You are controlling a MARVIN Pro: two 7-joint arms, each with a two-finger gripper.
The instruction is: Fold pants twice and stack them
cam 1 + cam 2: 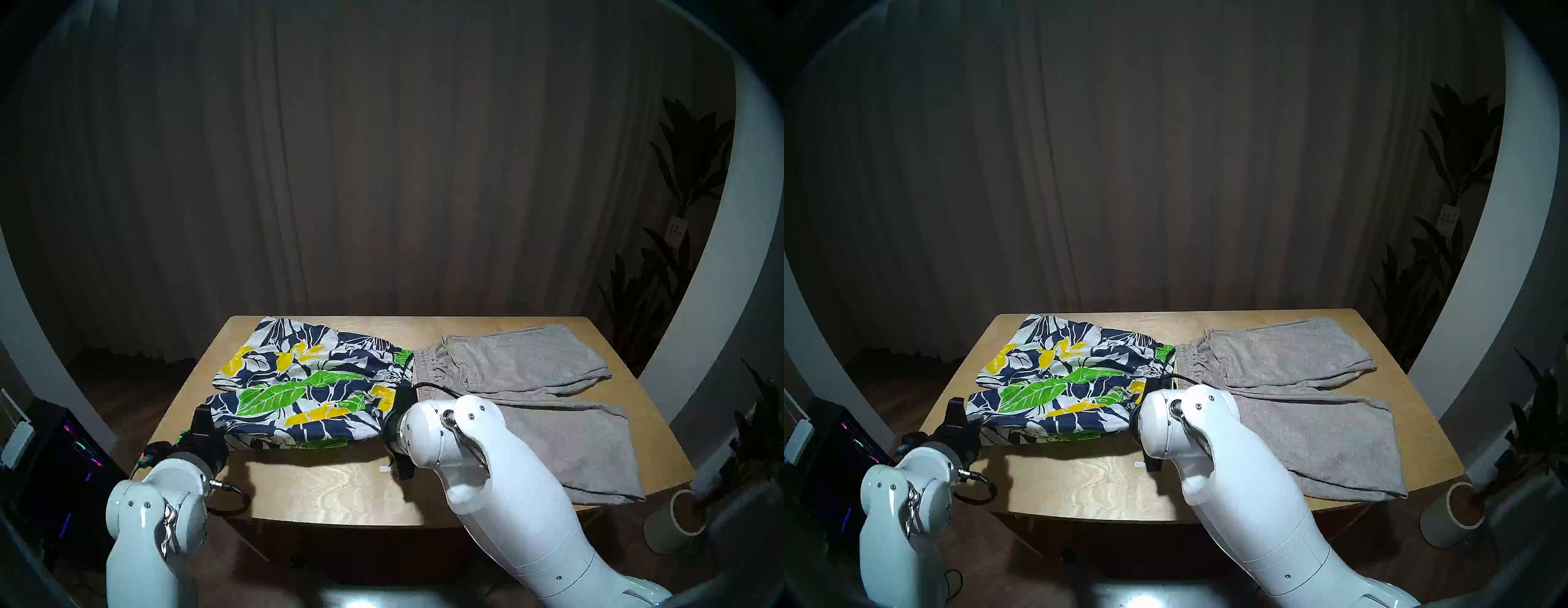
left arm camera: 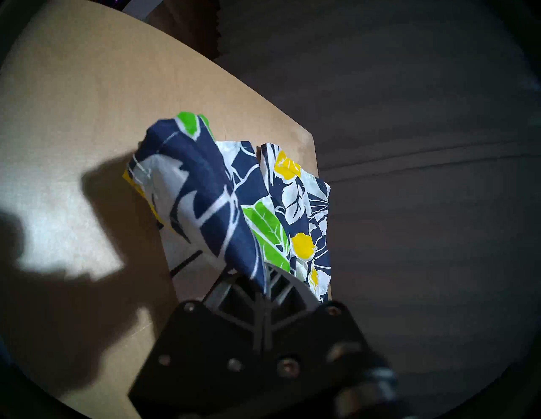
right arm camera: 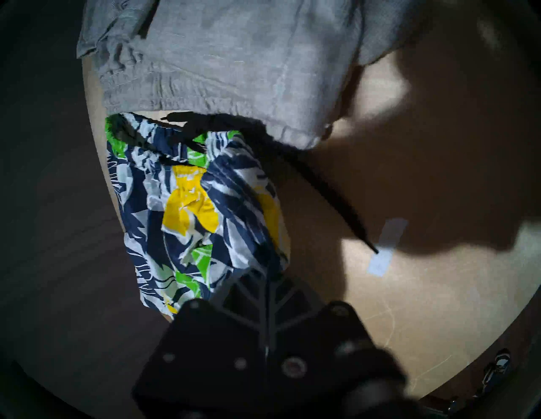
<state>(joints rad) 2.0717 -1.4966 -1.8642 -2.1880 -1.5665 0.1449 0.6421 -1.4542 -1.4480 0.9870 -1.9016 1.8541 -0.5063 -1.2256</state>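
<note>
The navy-and-white leaf-print shorts (image 1: 305,382) lie on the wooden table's (image 1: 322,488) left half, near edge lifted, pinched by the left gripper (image 2: 265,288) and right gripper (image 3: 266,278). The right wrist view shows their black drawstring (image 3: 322,187) trailing onto white tape (image 3: 383,254). Plain light-grey knit shorts (image 1: 530,395) lie flat alongside.

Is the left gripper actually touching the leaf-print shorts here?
Touching. The left wrist view shows the left gripper shut on a navy fold of the leaf-print shorts, the cloth running straight into the closed fingers.
</note>
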